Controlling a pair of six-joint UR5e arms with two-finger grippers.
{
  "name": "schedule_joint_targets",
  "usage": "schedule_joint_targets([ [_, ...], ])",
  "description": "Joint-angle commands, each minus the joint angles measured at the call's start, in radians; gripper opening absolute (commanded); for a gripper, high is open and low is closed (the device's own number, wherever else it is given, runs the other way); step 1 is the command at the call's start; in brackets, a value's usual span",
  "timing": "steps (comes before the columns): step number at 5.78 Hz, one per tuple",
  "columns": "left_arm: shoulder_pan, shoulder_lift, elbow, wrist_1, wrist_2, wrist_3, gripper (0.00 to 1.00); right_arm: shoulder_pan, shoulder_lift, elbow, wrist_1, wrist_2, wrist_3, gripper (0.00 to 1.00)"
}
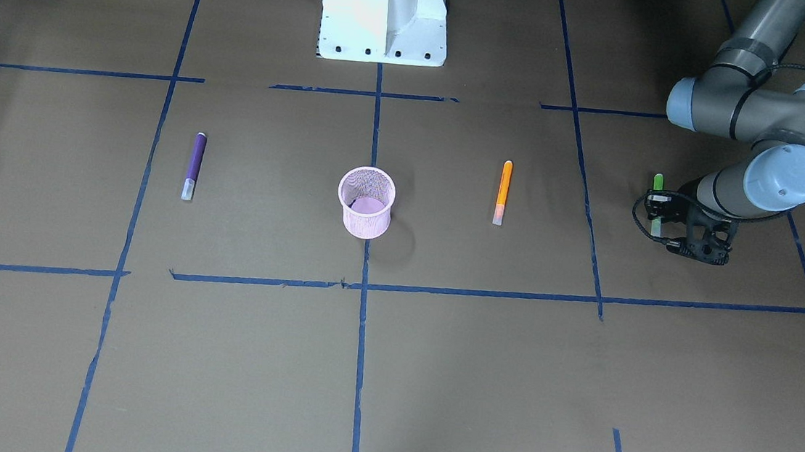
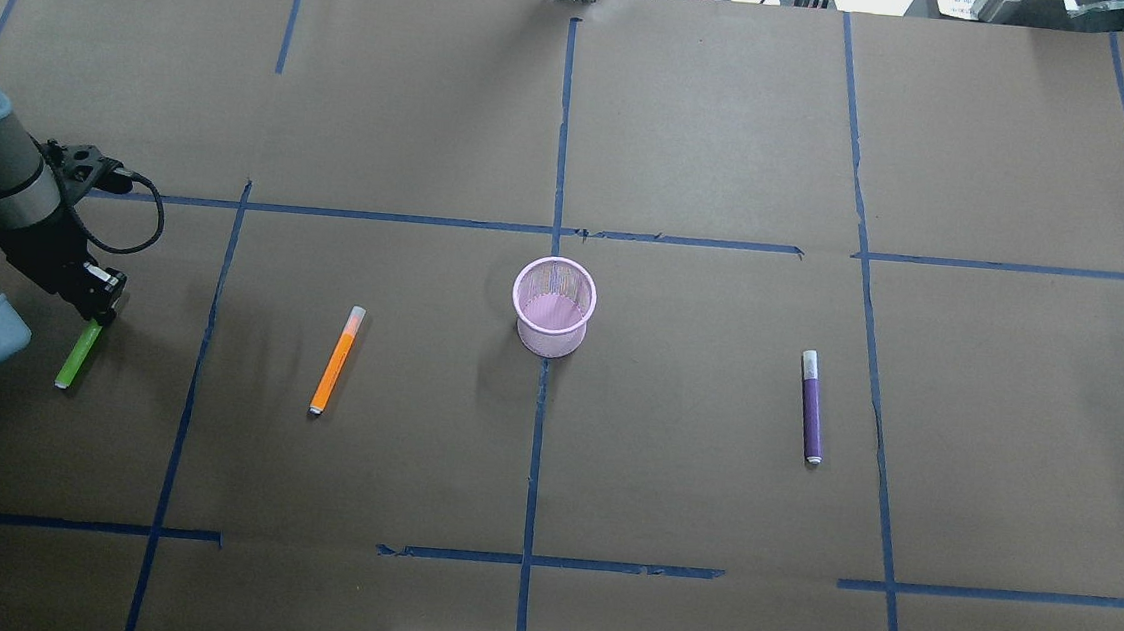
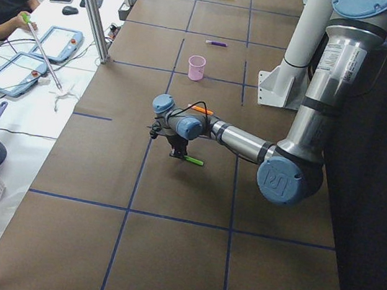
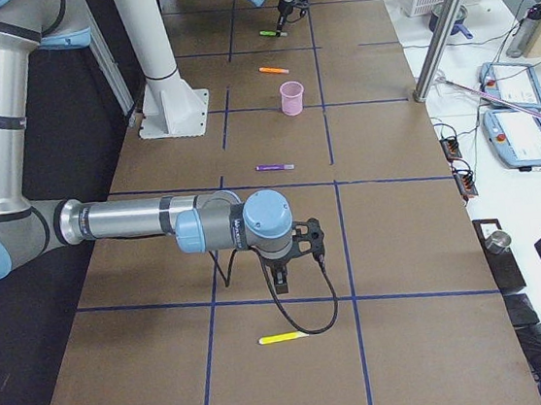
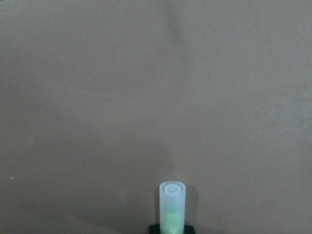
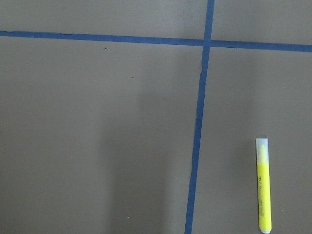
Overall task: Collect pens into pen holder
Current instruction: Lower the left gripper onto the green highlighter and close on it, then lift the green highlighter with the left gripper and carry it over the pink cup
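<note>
The left hand (image 2: 100,312) is positioned at the cap end of the green pen (image 2: 77,358), which lies flat on the worktop (image 2: 696,146). The fingers are set about the cap, and they are clamped on it. To this hand's right, in order and well apart, are found the orange pen (image 2: 336,360), the upright holder (image 2: 554,305) and the purple pen (image 2: 812,407). The right hand (image 4: 281,281) is pointed down at the worktop, and its opening cannot be told. The yellow pen (image 4: 284,338) lies near it, not touching.
</note>
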Motion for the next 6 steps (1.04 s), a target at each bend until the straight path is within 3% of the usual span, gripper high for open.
schedule_joint_targets([
  [1, -0.003, -0.007, -0.077, 0.004, -0.010, -0.002, 0.00, 0.000, 0.003, 0.003, 0.002, 0.002, 0.002, 1.00],
  [2, -0.005, -0.057, -0.164, 0.007, -0.001, -0.016, 0.00, 0.000, 0.004, 0.010, 0.000, 0.002, 0.002, 1.00],
  [4, 0.014, -0.282, -0.211, 0.007, 0.071, -0.075, 0.00, 0.000, 0.003, 0.016, 0.000, 0.002, 0.002, 1.00],
  [5, 0.050, -0.344, -0.261, 0.001, 0.099, -0.095, 0.00, 0.000, 0.003, 0.017, 0.002, 0.002, 0.002, 1.00],
  [6, 0.125, -0.416, -0.283, -0.001, 0.198, -0.167, 0.00, 0.000, 0.003, 0.022, 0.000, 0.002, 0.002, 1.00],
])
